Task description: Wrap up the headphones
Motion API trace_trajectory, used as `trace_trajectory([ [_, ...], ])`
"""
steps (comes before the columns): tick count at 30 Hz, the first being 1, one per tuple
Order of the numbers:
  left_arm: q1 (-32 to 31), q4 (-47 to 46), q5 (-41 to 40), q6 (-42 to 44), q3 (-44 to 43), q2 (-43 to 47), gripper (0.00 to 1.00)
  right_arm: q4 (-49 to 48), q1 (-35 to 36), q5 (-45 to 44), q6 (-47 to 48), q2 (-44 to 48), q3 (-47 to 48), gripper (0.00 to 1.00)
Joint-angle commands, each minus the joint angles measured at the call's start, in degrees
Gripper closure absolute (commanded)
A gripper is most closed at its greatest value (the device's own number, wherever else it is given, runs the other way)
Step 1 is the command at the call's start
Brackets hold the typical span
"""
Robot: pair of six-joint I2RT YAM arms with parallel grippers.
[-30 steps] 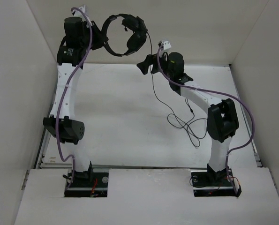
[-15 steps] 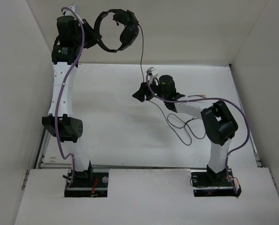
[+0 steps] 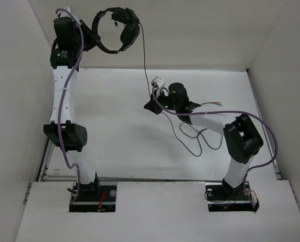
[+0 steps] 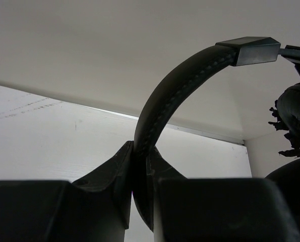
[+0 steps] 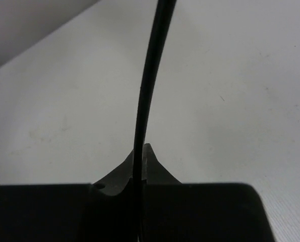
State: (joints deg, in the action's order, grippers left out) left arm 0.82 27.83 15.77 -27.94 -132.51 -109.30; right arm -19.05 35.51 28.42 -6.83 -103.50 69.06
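- Jaws of left gripper (image 4: 139, 159) pressed together on headband (image 4: 176, 83); we see the padded, stitched band rise from between them and arch up to the right.
- Metal slider (image 4: 248, 50) caps the band at top right of the left wrist view. An earcup (image 4: 295, 108) hangs below it at the right edge, its padding ragged.
- From above, we see the left arm stretched up tall at far left, holding the headphones (image 3: 120, 31) in the air in front of the back wall (image 3: 200, 30), well above the table (image 3: 114, 126).
- Both earcups sit together on the right side of the ring, away from the gripper.
- Right gripper (image 5: 139, 164) closed, pinching the cable (image 5: 148, 75); the thin black line runs straight up out of the jaws in the right wrist view.
- From above, we place the right gripper low over mid table, pointing left, its arm folded at the elbow.
- Cable drops from the earcups down to the right gripper, fairly straight, clear of the table on that stretch.
- Past the gripper, the rest of the cable lies in loose loops (image 3: 195, 143) on the table, between the gripper and the right arm's base.
- Cable end: we cannot tell where it lies.
- Purple arm cables (image 3: 64, 126) run along both arms.
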Motion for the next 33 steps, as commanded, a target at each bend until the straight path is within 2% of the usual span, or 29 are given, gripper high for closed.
trace_trajectory([
  [1,-1.1,-5.5,-3.4,-2.0,-0.8,0.1,1.00,11.8,2.2,-5.4,12.2,3.0,5.5,1.00],
  [3,-2.0,-5.7,-6.2,-1.8,0.0,-0.6,1.00,17.2,2.4,-9.9,20.1,4.0,8.2,1.00],
  [7,-4.6,-6.3,-12.7,3.1,1.8,-1.9,1.00,27.7,2.5,-27.0,48.1,5.2,14.3,1.00],
  [10,-7.4,-8.0,-20.0,8.9,6.2,-2.0,1.00,27.7,1.6,-36.8,69.9,7.7,15.9,1.00],
  [14,-10.5,-9.0,-26.2,13.1,11.9,-2.2,1.00,25.2,-0.4,-39.7,85.8,10.9,17.9,1.00],
  [19,-14.5,-8.3,-27.2,18.2,15.8,-3.2,1.00,22.9,-0.7,-40.0,95.0,10.9,24.6,1.00],
  [24,-19.3,-8.4,-24.7,24.9,21.4,-0.9,1.00,20.5,-4.9,-38.3,96.4,7.4,33.7,1.00],
  [28,-22.5,-11.2,-18.3,28.8,27.5,4.4,1.00,16.2,-8.9,-36.0,95.4,4.8,35.3,1.00],
  [33,-23.0,-16.8,-7.4,29.2,32.4,11.2,1.00,15.7,-12.0,-33.4,85.9,2.8,35.2,1.00],
])
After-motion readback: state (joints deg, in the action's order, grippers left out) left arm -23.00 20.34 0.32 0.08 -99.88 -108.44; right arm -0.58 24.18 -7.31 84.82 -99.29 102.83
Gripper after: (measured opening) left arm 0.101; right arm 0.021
